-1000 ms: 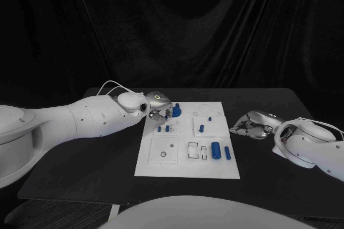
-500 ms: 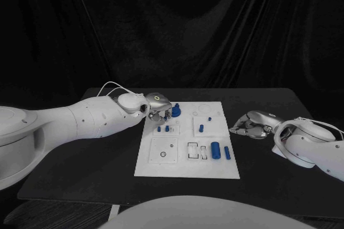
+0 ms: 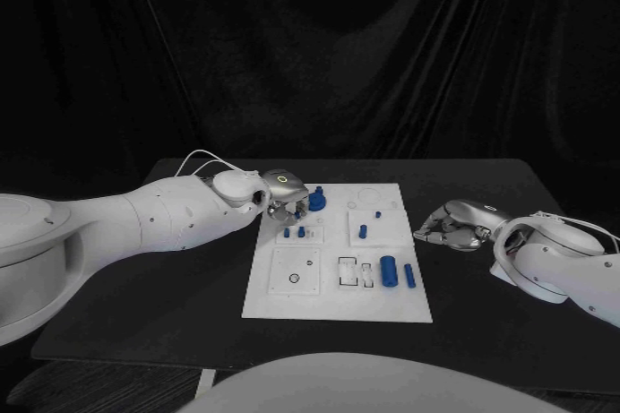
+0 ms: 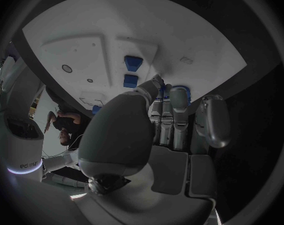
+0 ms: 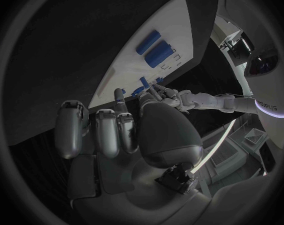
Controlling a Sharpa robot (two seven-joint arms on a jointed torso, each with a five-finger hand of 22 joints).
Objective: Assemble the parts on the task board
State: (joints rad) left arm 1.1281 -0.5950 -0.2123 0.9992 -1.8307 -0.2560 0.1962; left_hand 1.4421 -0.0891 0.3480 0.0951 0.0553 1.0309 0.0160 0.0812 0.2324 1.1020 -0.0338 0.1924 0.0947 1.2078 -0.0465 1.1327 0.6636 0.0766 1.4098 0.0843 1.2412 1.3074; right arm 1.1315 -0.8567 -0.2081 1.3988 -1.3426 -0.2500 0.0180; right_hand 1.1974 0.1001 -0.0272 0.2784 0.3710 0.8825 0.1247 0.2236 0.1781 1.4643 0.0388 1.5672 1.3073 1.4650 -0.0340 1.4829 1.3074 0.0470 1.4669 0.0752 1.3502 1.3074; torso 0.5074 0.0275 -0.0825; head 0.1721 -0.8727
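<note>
Barely shifted, left hand (image 3: 287, 201) holds upright blue part (image 3: 318, 197).

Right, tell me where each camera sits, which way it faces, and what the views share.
Head view: on the robot's head, looking down at the task board; left hand at its far left corner, right hand beside its right edge.
Left wrist view: behind the left hand, facing the task board; a blue part at its fingers.
Right wrist view: behind the right hand, facing the board's edge.
Shared: the board and its blue parts.
</note>
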